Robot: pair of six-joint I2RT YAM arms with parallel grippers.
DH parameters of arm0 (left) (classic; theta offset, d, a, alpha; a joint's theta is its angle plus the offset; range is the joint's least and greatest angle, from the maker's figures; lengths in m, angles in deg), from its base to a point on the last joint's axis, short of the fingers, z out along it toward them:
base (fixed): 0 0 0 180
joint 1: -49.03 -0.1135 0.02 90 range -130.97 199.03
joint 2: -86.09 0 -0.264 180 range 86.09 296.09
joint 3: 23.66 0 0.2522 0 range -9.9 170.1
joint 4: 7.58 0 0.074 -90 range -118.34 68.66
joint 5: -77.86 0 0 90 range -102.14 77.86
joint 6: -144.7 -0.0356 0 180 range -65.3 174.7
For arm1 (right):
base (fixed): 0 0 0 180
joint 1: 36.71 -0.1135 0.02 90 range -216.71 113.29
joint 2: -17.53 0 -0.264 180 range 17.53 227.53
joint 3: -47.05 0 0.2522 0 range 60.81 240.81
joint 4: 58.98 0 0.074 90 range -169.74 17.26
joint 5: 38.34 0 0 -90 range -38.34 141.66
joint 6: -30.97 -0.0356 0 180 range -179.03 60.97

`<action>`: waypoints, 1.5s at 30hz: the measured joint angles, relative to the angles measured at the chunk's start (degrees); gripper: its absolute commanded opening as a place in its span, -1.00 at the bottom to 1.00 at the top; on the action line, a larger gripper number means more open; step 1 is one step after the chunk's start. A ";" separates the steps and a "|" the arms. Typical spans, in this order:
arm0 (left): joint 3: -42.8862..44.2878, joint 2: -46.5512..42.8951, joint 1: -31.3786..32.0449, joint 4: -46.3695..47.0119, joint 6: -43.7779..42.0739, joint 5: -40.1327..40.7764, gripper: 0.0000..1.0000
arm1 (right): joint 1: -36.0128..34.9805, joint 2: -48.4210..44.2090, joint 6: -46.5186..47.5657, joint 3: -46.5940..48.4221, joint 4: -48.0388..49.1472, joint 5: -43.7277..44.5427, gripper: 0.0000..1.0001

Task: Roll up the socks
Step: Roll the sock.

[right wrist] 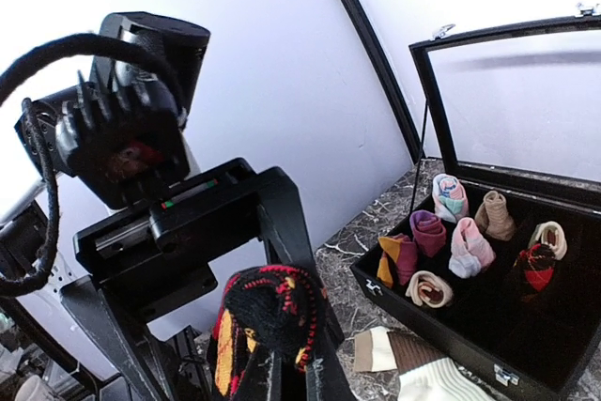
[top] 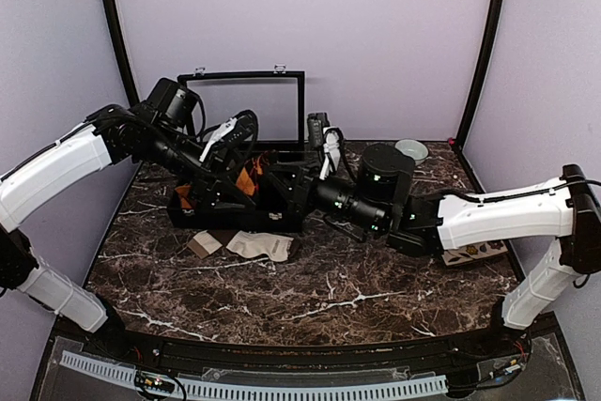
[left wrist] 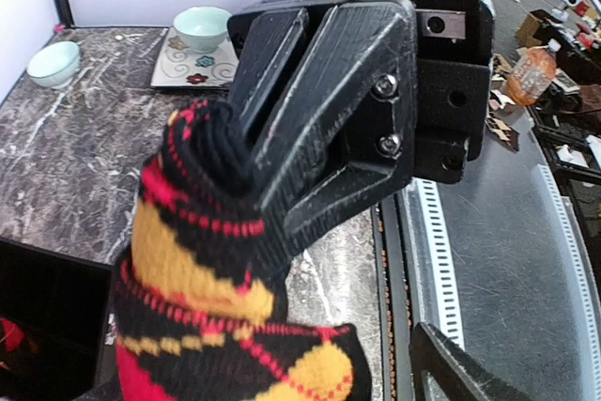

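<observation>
One high, wide view; two close wrist views.
The top external camera looks down from behind the near edge across the whole marble table [top: 329,298] to the back wall. Both wrist cameras face the argyle sock roll [left wrist: 188,260] closely, from opposite sides; the right wrist and overhead views share the sock box [right wrist: 451,335].

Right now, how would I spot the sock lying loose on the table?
Find the open black box at the back of the marble table. Just in front of it, flat on the marble, lies the cream sock. Unlike the rolled bundles inside the box, it is unrolled, with brown ends.
</observation>
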 measured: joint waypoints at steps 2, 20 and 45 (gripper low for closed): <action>-0.11 -1.31 0.07 0.59 -0.46 1.60 0.28 | 0.00 0.15 -1.44 -0.42 1.97 0.15 -1.00; -1.11 -3.23 3.39 3.37 -10.14 18.25 -0.21 | 0.48 7.91 -20.11 1.42 12.92 -3.85 -1.00; 3.26 -1.79 6.05 -4.00 -11.45 8.90 -1.00 | 0.63 2.58 -10.58 1.77 6.01 -10.78 0.24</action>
